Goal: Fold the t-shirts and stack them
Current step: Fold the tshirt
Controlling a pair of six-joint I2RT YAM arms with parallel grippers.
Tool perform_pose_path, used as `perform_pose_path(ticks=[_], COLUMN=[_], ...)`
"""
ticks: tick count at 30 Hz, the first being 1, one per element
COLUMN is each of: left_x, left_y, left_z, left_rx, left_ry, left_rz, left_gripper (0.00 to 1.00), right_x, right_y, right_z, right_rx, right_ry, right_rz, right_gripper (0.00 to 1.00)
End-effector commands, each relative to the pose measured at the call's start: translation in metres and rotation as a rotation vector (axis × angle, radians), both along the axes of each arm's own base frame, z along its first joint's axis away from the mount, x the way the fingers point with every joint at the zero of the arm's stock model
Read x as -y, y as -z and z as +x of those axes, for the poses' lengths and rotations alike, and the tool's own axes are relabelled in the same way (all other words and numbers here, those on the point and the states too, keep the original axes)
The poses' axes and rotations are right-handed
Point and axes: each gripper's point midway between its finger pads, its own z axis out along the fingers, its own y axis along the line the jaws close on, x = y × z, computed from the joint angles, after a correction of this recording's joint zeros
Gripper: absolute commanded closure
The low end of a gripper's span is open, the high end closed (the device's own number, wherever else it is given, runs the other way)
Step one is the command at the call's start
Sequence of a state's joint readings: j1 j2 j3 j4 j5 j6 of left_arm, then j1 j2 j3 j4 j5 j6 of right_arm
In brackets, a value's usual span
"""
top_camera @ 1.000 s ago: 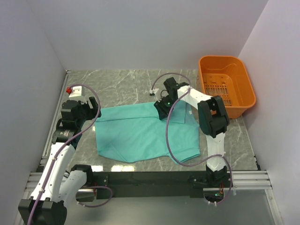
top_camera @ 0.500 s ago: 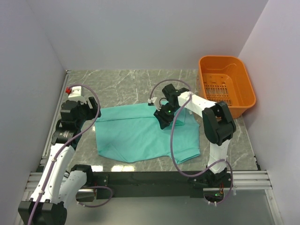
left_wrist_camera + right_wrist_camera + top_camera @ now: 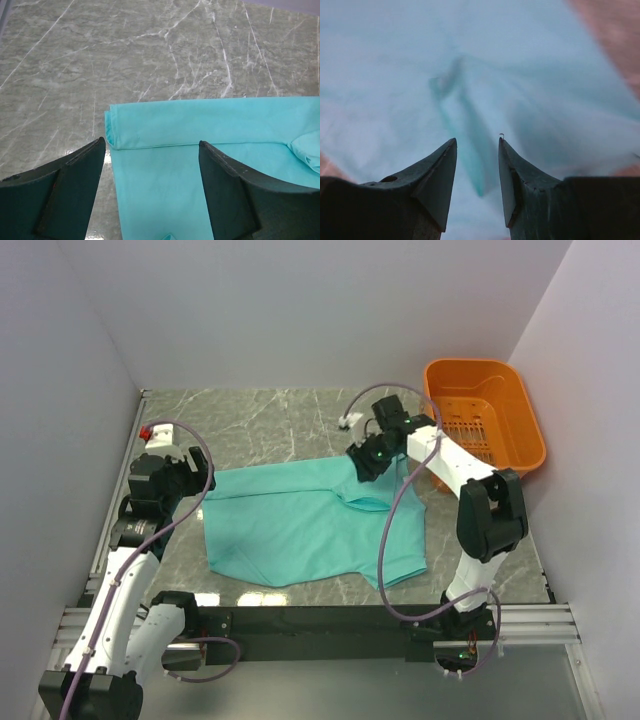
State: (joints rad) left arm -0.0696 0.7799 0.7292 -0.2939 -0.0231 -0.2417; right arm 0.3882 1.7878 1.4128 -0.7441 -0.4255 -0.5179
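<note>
Grey marble with white veins forms the table (image 3: 270, 420), which is closed in by plain white walls on three sides. Spread over its middle lies the teal t-shirt (image 3: 290, 525), the largest thing on it, flat over most of its area. In the left wrist view its far edge is turned over into a long, even band that ends in a rounded corner. The far right part of the shirt is rumpled into a raised fold.

An orange plastic basket (image 3: 505, 476) sits in the far right corner, apart from the shirt.

The right arm reaches out over the shirt's far right part, and the right gripper (image 3: 477, 141) hangs low over the cloth with its jaws partly apart. A darker ridge of cloth runs down toward the narrow gap between them. That view is blurred, but the cloth is not pinched.

The left gripper (image 3: 151, 145) hovers at the shirt's left edge, released, its jaws spread wide with nothing between them.
</note>
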Motion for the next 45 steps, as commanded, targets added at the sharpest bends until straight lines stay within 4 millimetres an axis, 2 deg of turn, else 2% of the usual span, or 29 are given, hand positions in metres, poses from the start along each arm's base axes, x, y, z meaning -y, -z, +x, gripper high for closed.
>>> perform_pose_path(ticks=[1,2,4,5,8,10,11,12,15,16,18,19,22,28,32,33,39,45], left_x=[0.003,0.003,0.003,0.003,0.005,0.008,0.009,0.011,0.016,0.019,0.020,0.021,0.019,0.016,0.017,0.008,0.009,0.008], left_y=[-0.017,-0.017,-0.016,-0.016,-0.008,0.000,0.003,0.006,0.017,0.030,0.033,0.047,0.065,0.088,0.101,0.103,0.124,0.127], left_z=[0.004,0.004,0.005,0.006,0.012,0.023,0.027,0.032,0.052,0.058,0.071,0.077,0.092,0.113,0.119,0.120,0.121,0.125], left_rx=[0.069,0.068,0.065,0.064,0.045,0.009,-0.009,-0.025,-0.065,-0.104,-0.112,-0.150,-0.206,-0.253,-0.285,-0.285,-0.341,-0.335], left_ry=[0.012,0.012,0.012,0.011,0.003,0.003,-0.003,-0.002,-0.020,-0.017,-0.038,-0.046,-0.085,-0.115,-0.121,-0.138,-0.147,-0.147], left_rz=[-0.016,-0.016,-0.017,-0.020,-0.041,-0.070,-0.099,-0.120,-0.195,-0.217,-0.272,-0.287,-0.326,-0.377,-0.384,-0.393,-0.415,-0.416], left_gripper=[0.20,0.20,0.20,0.20,0.19,0.20,0.21,0.21,0.23,0.23,0.23,0.25,0.27,0.29,0.29,0.30,0.30,0.31], right_x=[0.043,0.049,0.062,0.079,0.098,0.102,0.105,0.104,0.102,0.103,0.105,0.106,0.108,0.109,0.109,0.110,0.109,0.111], right_y=[-0.023,-0.013,-0.007,-0.001,0.008,0.008,0.018,0.015,0.022,0.022,0.025,0.026,0.031,0.040,0.044,0.045,0.049,0.054], right_z=[0.077,0.083,0.099,0.106,0.122,0.130,0.132,0.137,0.142,0.143,0.146,0.146,0.146,0.142,0.140,0.138,0.133,0.127], right_rx=[0.211,0.195,0.230,0.249,0.267,0.264,0.240,0.243,0.231,0.231,0.232,0.225,0.201,0.155,0.142,0.138,0.128,0.104], right_ry=[0.360,0.438,0.538,0.625,0.742,0.769,0.784,0.789,0.805,0.808,0.824,0.828,0.838,0.852,0.866,0.867,0.868,0.865], right_rz=[-0.081,-0.099,-0.139,-0.190,-0.214,-0.202,-0.204,-0.197,-0.202,-0.203,-0.209,-0.211,-0.208,-0.198,-0.201,-0.205,-0.205,-0.213], right_gripper=[0.54,0.54,0.54,0.54,0.54,0.54,0.54,0.54,0.55,0.55,0.55,0.55,0.56,0.58,0.58,0.58,0.59,0.59])
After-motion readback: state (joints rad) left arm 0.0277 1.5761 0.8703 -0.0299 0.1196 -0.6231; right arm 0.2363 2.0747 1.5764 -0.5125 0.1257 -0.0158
